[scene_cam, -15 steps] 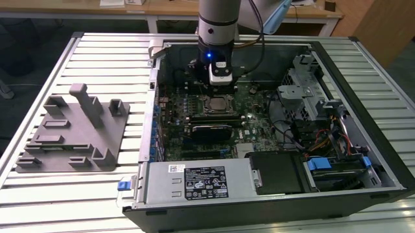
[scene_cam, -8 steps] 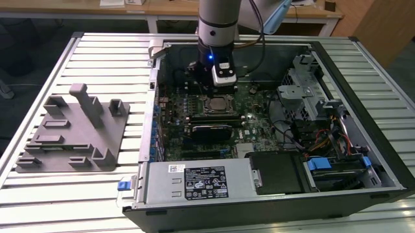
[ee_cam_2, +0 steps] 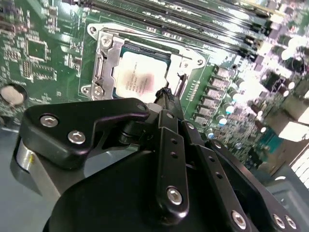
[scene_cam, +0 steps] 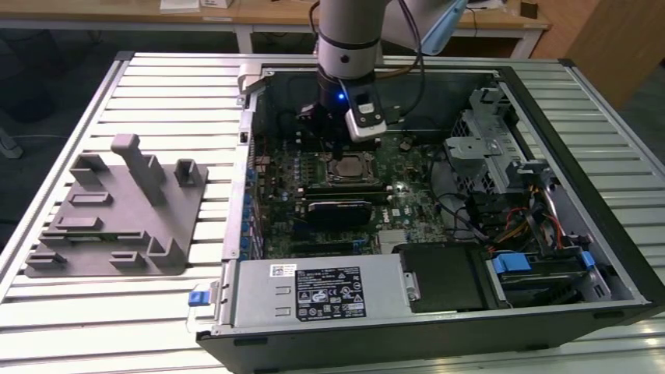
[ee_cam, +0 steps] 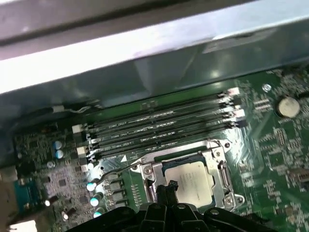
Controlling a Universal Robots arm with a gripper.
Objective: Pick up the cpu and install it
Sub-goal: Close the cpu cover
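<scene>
Where the slatted desk (scene_cam: 167,93) reaches its edge on the exterior view's left, a grey fixture tray (scene_cam: 104,226) lies flat, well apart from the work; next along, an open computer case (scene_cam: 416,347) lies on its side across the desk's middle and the side on the exterior view's right, with its silver power supply (scene_cam: 322,290) against the near wall; inside, the green motherboard (scene_cam: 416,204) lies face up, and the cpu (scene_cam: 350,167) sits flat in its socket, silvery top upward, boxed in by the socket's metal frame (ee_cam_2: 102,65); the arm (scene_cam: 351,39) hangs over the far part of the board; the gripper (ee_cam_2: 164,95) is just over the cpu, its black fingers (ee_cam_2: 169,121) drawn together at the tips with nothing between them; in both wrist views the tips stand over one edge of the chip, though I cannot tell whether they touch it; beside the socket a row of black memory slots (ee_cam: 159,123) runs side by side, and a round coin cell (ee_cam: 288,107) sits on the board further off; toward the case's wall on the exterior view's right stand a grey metal drive cage (scene_cam: 488,148) and a bundle of orange and black cables (scene_cam: 519,226).
</scene>
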